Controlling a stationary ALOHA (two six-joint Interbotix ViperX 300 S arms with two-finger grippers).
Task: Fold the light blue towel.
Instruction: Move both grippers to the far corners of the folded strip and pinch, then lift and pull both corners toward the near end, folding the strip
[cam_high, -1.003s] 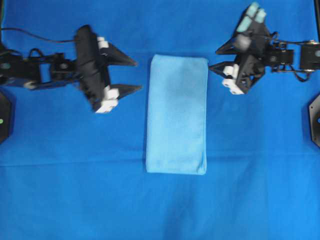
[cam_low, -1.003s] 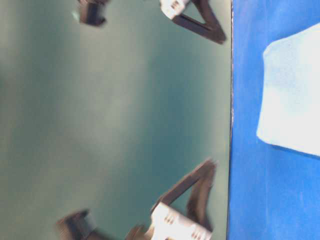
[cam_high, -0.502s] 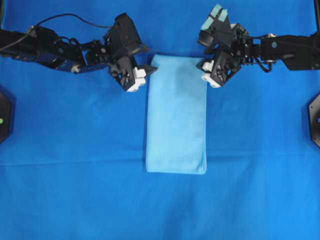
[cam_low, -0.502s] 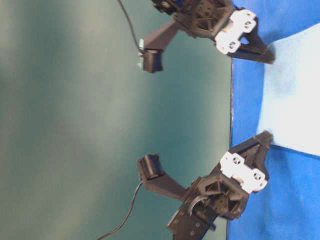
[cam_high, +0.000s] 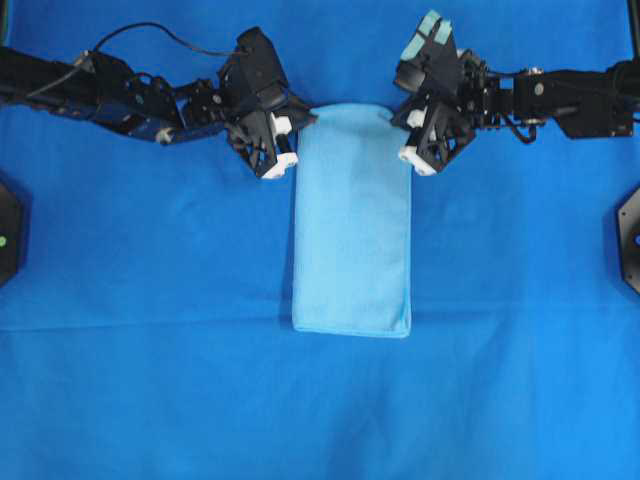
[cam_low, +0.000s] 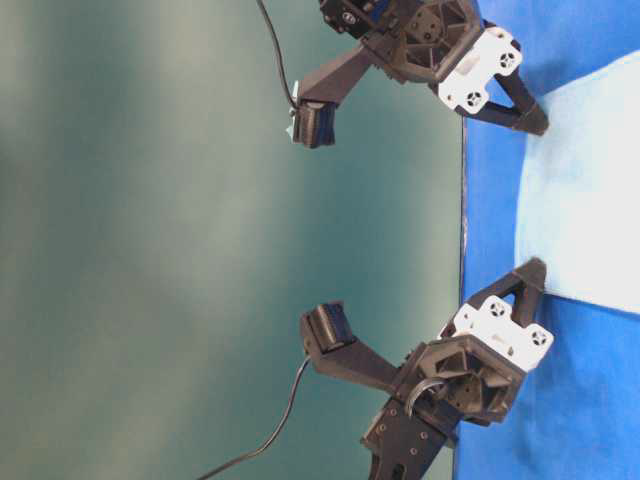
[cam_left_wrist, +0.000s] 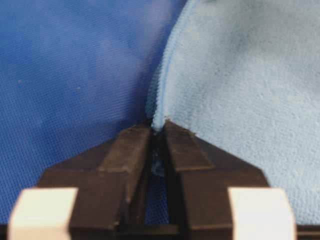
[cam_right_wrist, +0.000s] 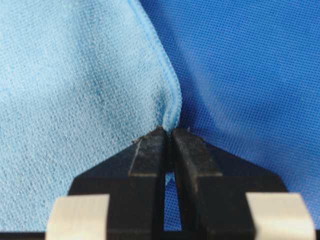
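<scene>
At the far left corner of the light blue towel (cam_high: 352, 220) my left tool (cam_high: 296, 125) is clamped on the hem. At the far right corner my right tool (cam_high: 406, 128) pinches it too. Wide bare bench (cam_high: 150, 380) lies all around. Both pinched corners are hidden between the jaws.

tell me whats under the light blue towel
The light blue towel lies on the blue table covering. Whatever it covers is hidden; each hand pinches a far corner.
</scene>
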